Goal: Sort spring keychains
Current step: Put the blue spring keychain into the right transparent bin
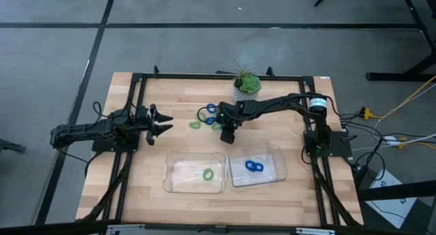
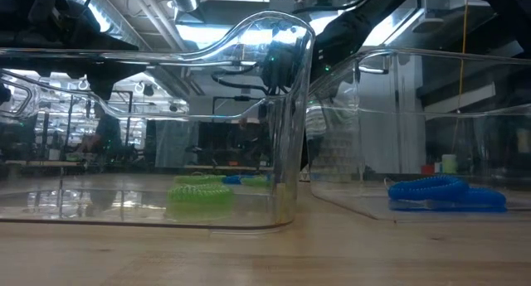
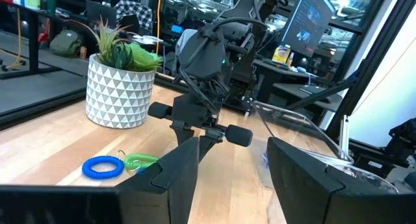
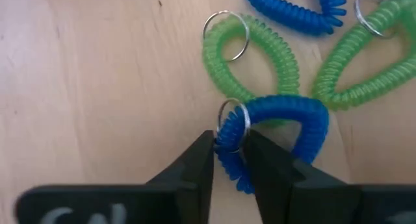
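Observation:
A pile of blue and light green spring keychains (image 1: 206, 116) lies on the wooden table in front of the potted plant. My right gripper (image 1: 228, 134) reaches down at the pile's right edge and is shut on a blue keychain (image 4: 286, 120), which overlaps a green one (image 4: 257, 52). The left clear tray (image 1: 178, 184) holds one green keychain (image 1: 208, 173). The right clear tray (image 1: 272, 177) holds blue ones (image 1: 253, 166). My left gripper (image 1: 162, 122) waits open above the table's left side, pointing toward the pile. My right gripper pinches the blue keychain's coil right beside its metal ring (image 4: 229, 130) between its two fingers (image 4: 195, 165), coming from above and pointing down. The rest of the loop curves away over a green keychain. Whether it is lifted off the table I cannot tell.
A potted plant (image 1: 245, 85) in a white patterned pot stands just beyond the pile, near the far edge. The two clear trays sit side by side toward the near edge. Black frame rails (image 1: 129, 112) run along the table's sides.

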Controlling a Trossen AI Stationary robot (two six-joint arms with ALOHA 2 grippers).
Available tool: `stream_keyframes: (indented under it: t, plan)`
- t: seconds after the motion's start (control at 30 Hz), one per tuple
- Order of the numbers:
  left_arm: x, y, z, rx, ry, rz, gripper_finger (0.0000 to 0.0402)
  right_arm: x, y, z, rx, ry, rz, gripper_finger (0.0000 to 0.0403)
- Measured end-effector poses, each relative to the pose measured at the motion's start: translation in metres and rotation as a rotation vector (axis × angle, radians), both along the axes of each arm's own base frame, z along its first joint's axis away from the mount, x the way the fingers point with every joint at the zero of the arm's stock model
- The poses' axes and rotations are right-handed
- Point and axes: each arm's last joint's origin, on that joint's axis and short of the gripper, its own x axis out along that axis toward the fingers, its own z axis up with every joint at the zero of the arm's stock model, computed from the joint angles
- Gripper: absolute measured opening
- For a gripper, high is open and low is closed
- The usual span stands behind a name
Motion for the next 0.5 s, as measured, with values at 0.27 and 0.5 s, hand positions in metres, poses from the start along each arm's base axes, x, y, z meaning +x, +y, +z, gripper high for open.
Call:
stream_keyframes:
  t: [0.27, 0.5]
  plan:
    - [0.0000, 0.0000, 0.0000, 0.000, 0.000, 0.000, 0.0178, -0.0011, -0.0002, -0.0008, 0.004, 0.013, -0.008, 0.0015]
    - [0.0000, 0.0000, 0.0000, 0.000, 0.000, 0.000, 0.0178, 0.0012, 0.0001, 0.0089, 0.017, 0.069, 0.002, 0.0037]
